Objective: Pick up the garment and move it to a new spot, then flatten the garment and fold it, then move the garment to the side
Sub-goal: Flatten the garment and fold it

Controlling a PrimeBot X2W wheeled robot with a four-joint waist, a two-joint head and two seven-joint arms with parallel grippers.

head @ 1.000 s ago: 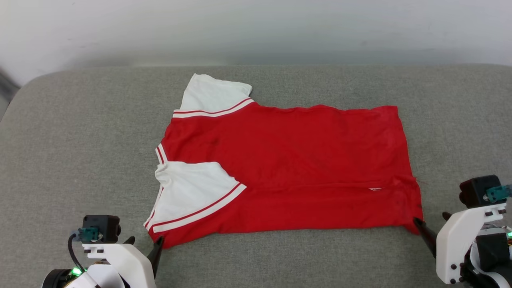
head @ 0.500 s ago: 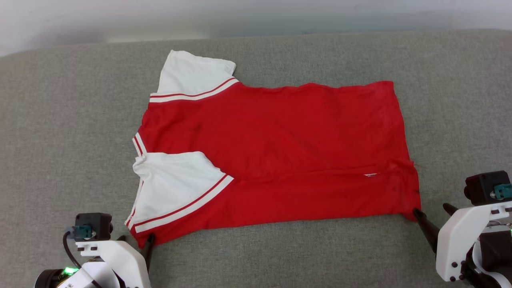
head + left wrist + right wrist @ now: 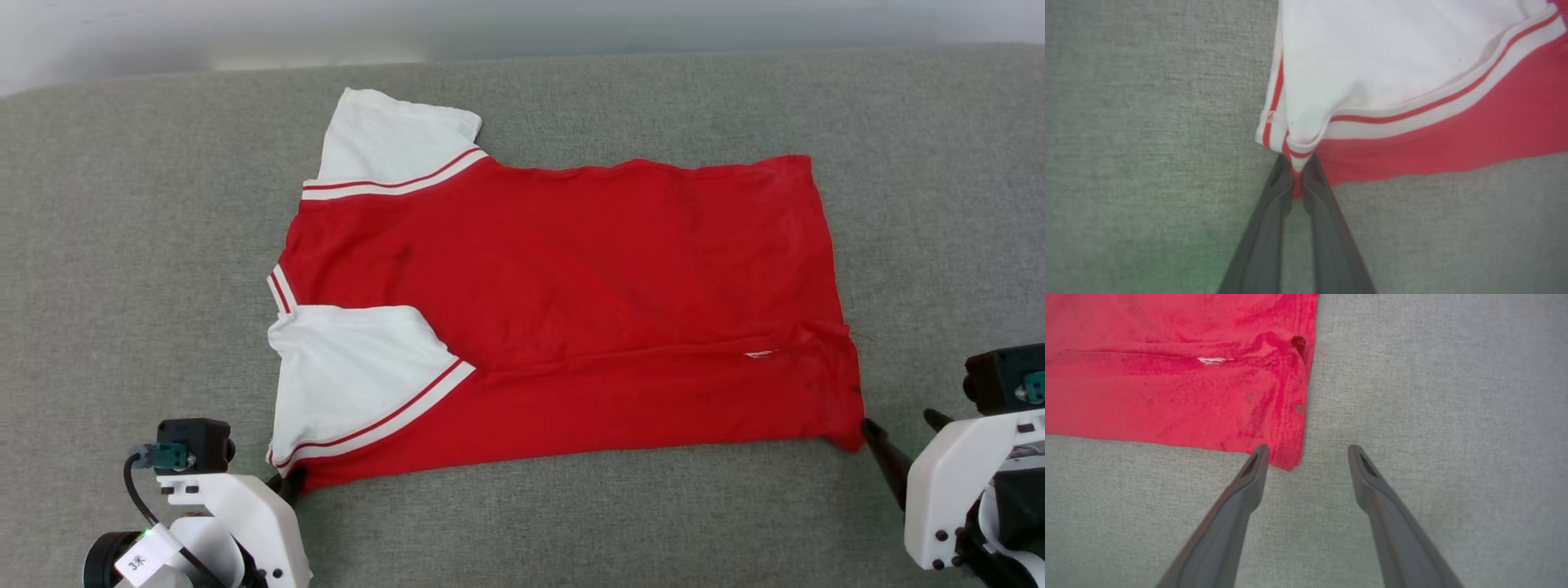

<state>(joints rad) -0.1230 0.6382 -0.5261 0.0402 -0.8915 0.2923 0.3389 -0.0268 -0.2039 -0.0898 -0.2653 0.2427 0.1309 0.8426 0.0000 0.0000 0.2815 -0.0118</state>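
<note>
Grey fabric surface (image 3: pixel 122 245) under the garment (image 3: pixel 571 310), spread flat. Left gripper (image 3: pixel 1298 167) clamped on its striped sleeve corner; right gripper (image 3: pixel 1308 451) wide apart, hem corner near its fingers.

1. A red garment (image 3: pixel 571 310) lies spread flat on a grey fabric surface (image 3: pixel 122 245), collar end to the left and hem to the right
2. Its far white sleeve (image 3: pixel 392 139) sticks out past the red body; the near white sleeve (image 3: pixel 359 376) is folded in over the body, its red-and-white trim running at a slant
3. A small white tag (image 3: pixel 759 354) shows near the hem
4. The left gripper (image 3: pixel 290 486), fingers drawn together, meets the garment's near left corner
5. The right gripper (image 3: pixel 898 420) has its fingers spread, one tip just beside the near right corner
6. A pale wall (image 3: pixel 490 24) runs behind the surface
</note>
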